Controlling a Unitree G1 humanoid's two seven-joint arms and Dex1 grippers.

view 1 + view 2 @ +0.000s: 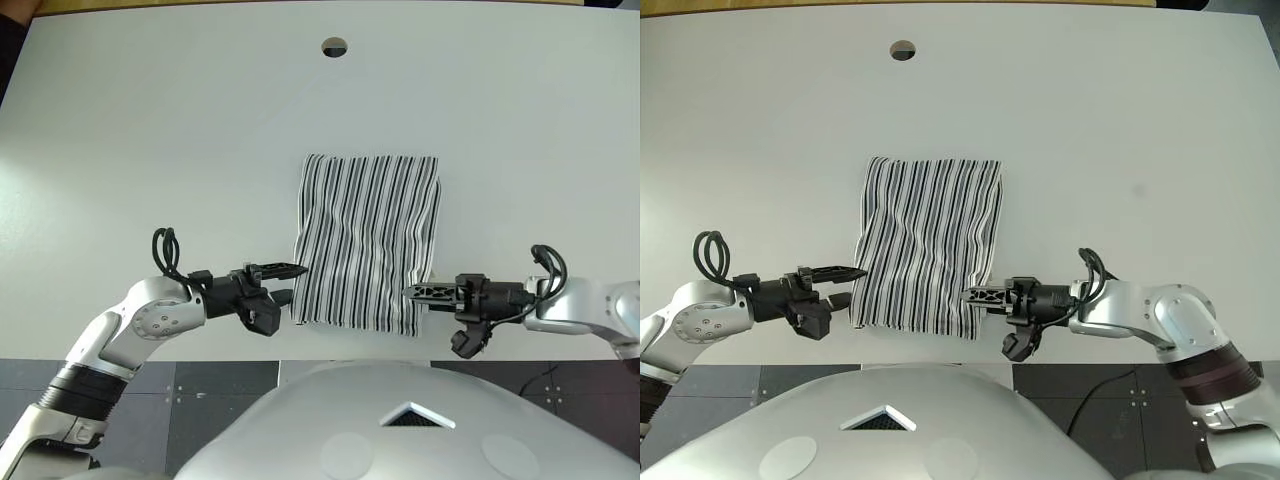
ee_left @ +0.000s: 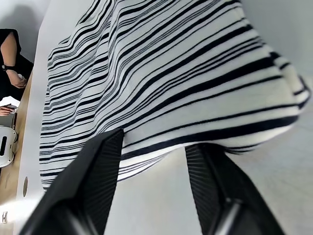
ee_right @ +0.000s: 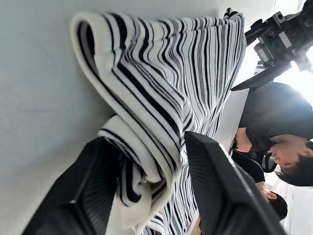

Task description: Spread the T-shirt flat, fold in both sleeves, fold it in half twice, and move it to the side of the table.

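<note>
Striped cloth of the T-shirt (image 1: pixel 368 240) is seen lying as a neat rectangle on the white table (image 1: pixel 150 130), near its front edge. No sleeves are seen, so they are judged to be folded in, perhaps with one halving done. A further fold and the move to the side appear to be left. The left claw (image 1: pixel 296 282) is held open at the near left corner, and the right claw (image 1: pixel 408 292) is held open at the near right. A thick rolled fold between the right claw's fingers (image 3: pixel 220 181) is shown by its wrist view, whereas a flat corner is suggested from above.
</note>
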